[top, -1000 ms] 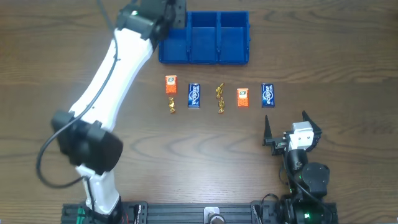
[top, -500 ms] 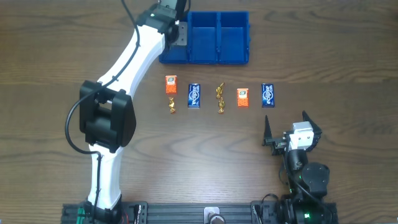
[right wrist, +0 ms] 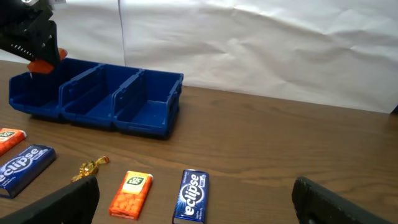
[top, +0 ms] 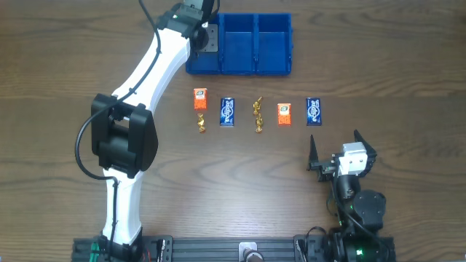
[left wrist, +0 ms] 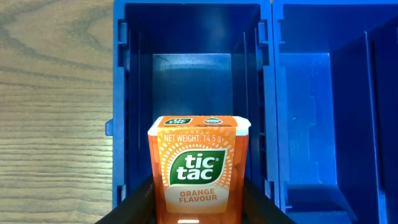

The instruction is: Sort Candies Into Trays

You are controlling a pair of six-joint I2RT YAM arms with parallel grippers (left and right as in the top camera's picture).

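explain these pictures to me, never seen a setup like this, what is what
These are two robot arms at a wooden table. One picture looks down from above; the other two come from cameras on the arms' wrists. The left claw holds an orange mint box over the left end compartment of a blue tray. The right claw is open and empty, near its base. On the table lie two orange boxes, two blue packs and three gold-wrapped sweets.

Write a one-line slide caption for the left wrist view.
Left gripper holds an orange mint box over the blue tray's end compartment.
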